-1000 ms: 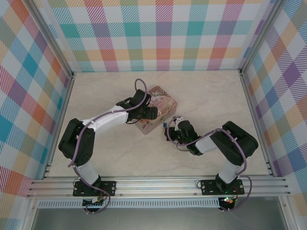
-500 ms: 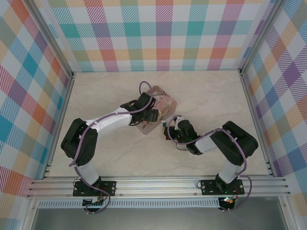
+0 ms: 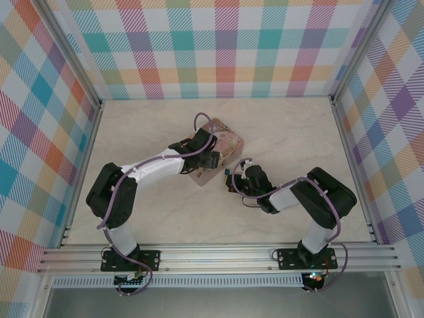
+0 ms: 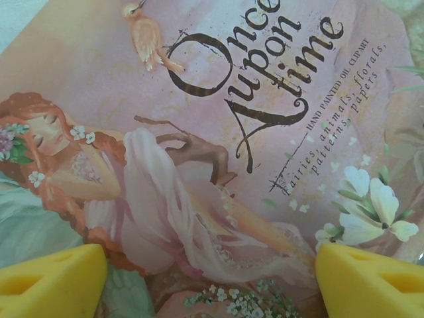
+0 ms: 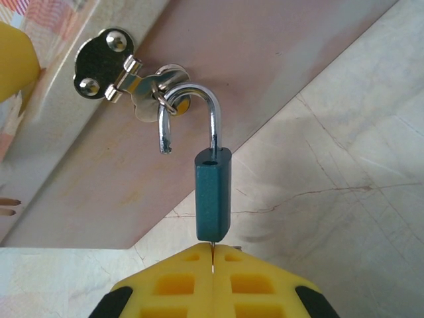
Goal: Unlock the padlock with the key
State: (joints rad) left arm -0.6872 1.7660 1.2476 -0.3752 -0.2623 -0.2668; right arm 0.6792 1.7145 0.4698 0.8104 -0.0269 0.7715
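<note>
Bright checked walls (image 3: pixel 225 46) stand round a pale, stone-look table (image 3: pixel 298 139). Near the middle lies a pink tin (image 3: pixel 227 140). Its lid reads "Once Upon A time", and in small print "HAND PAINTED OIL CLIPART" and "fairies, animals, florals, patterns, papers".

The left gripper (image 4: pixel 211 283) hangs over that lid with its yellow fingers wide apart — it holds nothing.

The padlock (image 5: pixel 212 195) is at the tin's 5 o'clock edge. Its silver shackle (image 5: pixel 199 96) is hooked through the ring of the clasp (image 5: pixel 106 61), at 11 o'clock from the teal body. One end of the shackle is out of the body.

At 6 o'clock the right gripper (image 5: pixel 212 271) has its fingers pressed tight together right under the padlock — a thin sliver of the key (image 5: pixel 212 246) shows in the crack.

Since a second ago the left arm has turned a little over the tin. The right gripper and padlock sit about as before.
</note>
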